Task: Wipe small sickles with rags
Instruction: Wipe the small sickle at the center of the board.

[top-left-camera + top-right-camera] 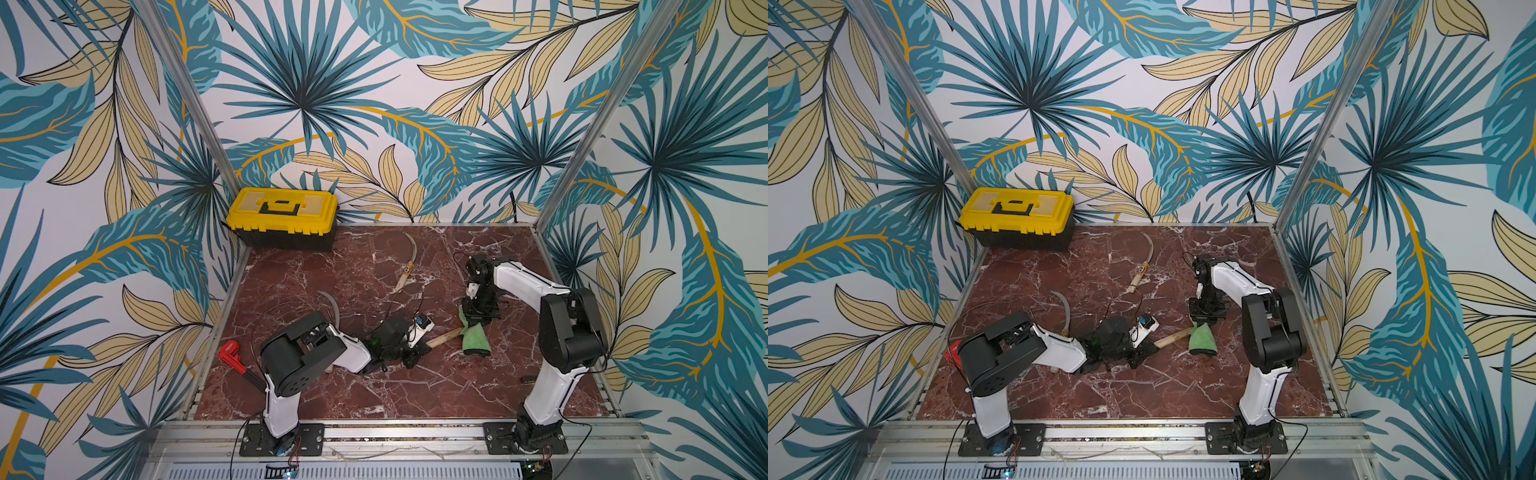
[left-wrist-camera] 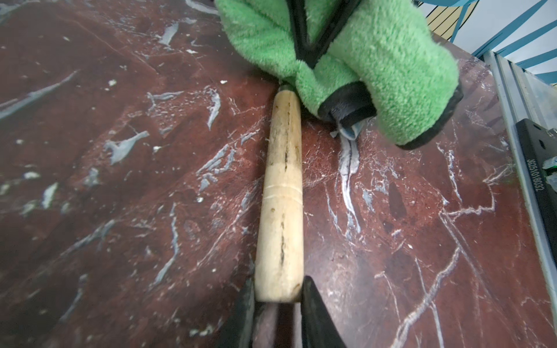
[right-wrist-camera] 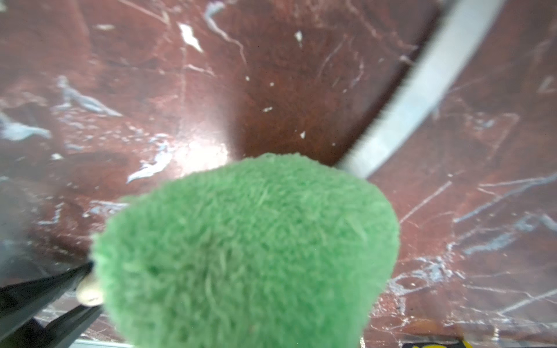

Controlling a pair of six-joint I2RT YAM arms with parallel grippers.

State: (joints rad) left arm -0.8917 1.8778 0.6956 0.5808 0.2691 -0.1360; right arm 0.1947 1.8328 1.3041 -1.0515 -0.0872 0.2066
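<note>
**Both jaws closed: one on a handle, one on the rag**

My left gripper (image 2: pixel 278 296) is pressed together on the butt end of the middle sickle (image 2: pixel 283 195). I have it by its pale wooden handle, one black finger on either side. The handle runs straight away from me, low against the marble table (image 1: pixel 415 395) (resting or just clear, I cannot tell), and its far end disappears under the green rag (image 2: pixel 376 60).

My right gripper (image 1: pixel 478 318) points down near the middle of the table, pinched on the top of that rag. The rag hangs bunched below it, dark edge showing, over the place where handle meets metal. In the right wrist view the fuzz hides my own fingers. The grey blade (image 3: pixel 422 90) comes out from behind the rag and curves off across the marble.

The far sickle (image 1: pixel 409 268) lies toward the back of the table, well apart from both arms, and has an orange label at its neck. The third sickle (image 1: pixel 1066 313) shows its blade beside my left forearm, with its handle mostly under the arm. A red-handled tool (image 1: pixel 230 353) lies at the table's left edge, and a yellow toolbox (image 1: pixel 282 208) sits shut in the back left corner.
</note>
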